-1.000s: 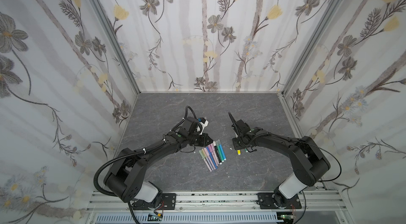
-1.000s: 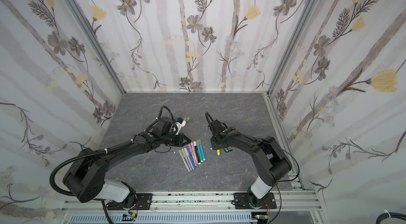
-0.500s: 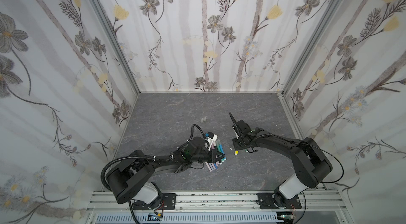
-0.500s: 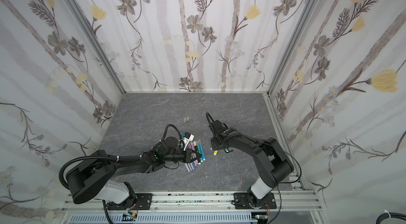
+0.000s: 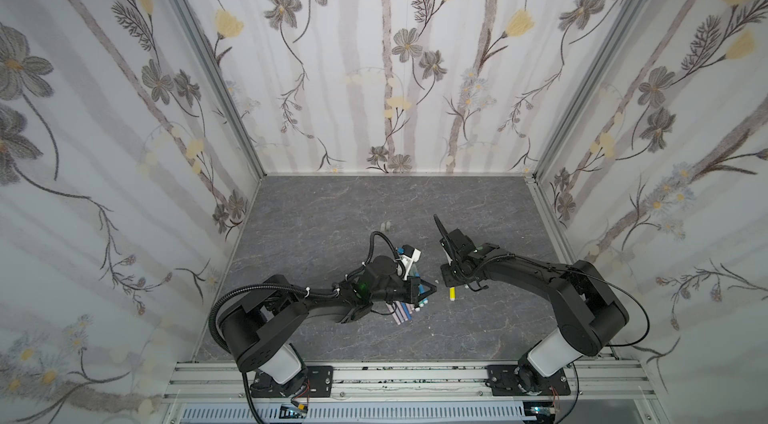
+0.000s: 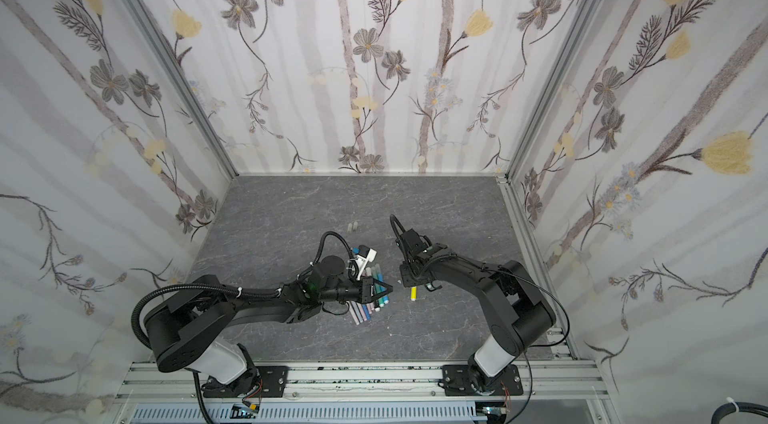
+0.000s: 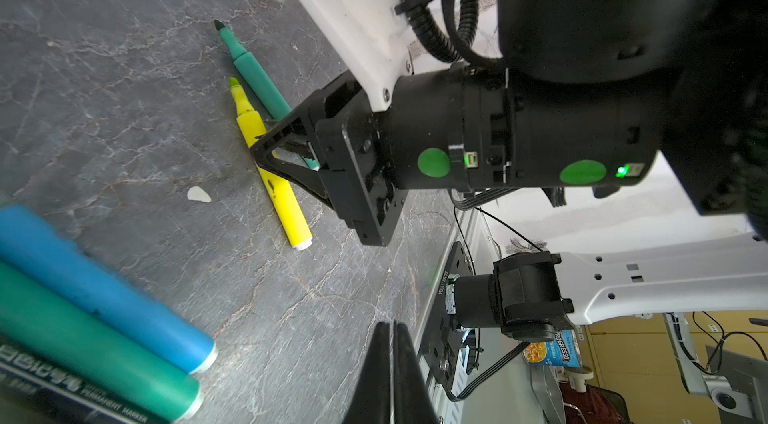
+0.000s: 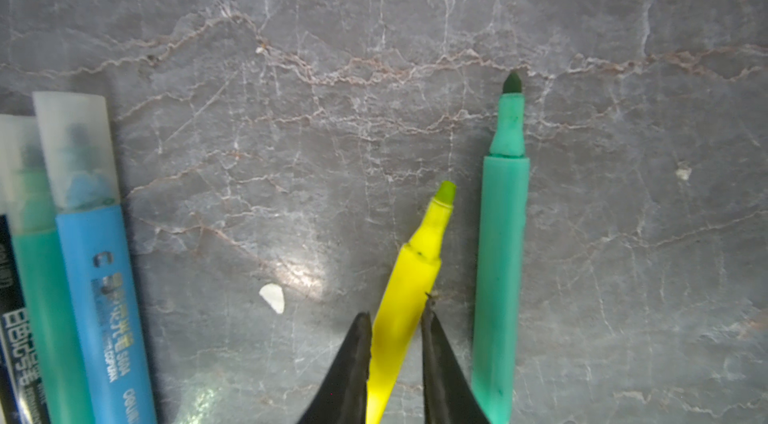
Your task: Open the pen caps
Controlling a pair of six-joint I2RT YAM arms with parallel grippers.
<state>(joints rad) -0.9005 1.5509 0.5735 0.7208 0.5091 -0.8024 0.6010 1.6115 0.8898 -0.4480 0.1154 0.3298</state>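
Both top views show a row of capped pens (image 5: 405,309) (image 6: 365,312) lying mid-table. My left gripper (image 5: 434,288) (image 7: 392,324) hangs shut and empty over the row's right end. The blue pen (image 8: 104,297) and the teal pen (image 8: 37,297) at that end wear translucent pen caps (image 8: 75,143). To the right, my right gripper (image 8: 395,318) (image 5: 451,282) is shut on an uncapped yellow pen (image 8: 424,255) (image 7: 282,201) lying on the table. An uncapped green pen (image 8: 500,255) (image 7: 253,77) lies beside it. Two loose greyish caps (image 5: 385,226) (image 6: 353,227) rest farther back.
A small white chip (image 8: 273,297) (image 7: 198,194) lies on the grey stone-pattern tabletop (image 5: 332,210) between the pen row and the yellow pen. Flowered walls close the back and both sides. An aluminium rail (image 5: 395,376) with the arm bases runs along the front.
My left arm has swung forward and right over the pen row, uncovering the two loose caps. My right gripper's jaws have closed in on the yellow pen.
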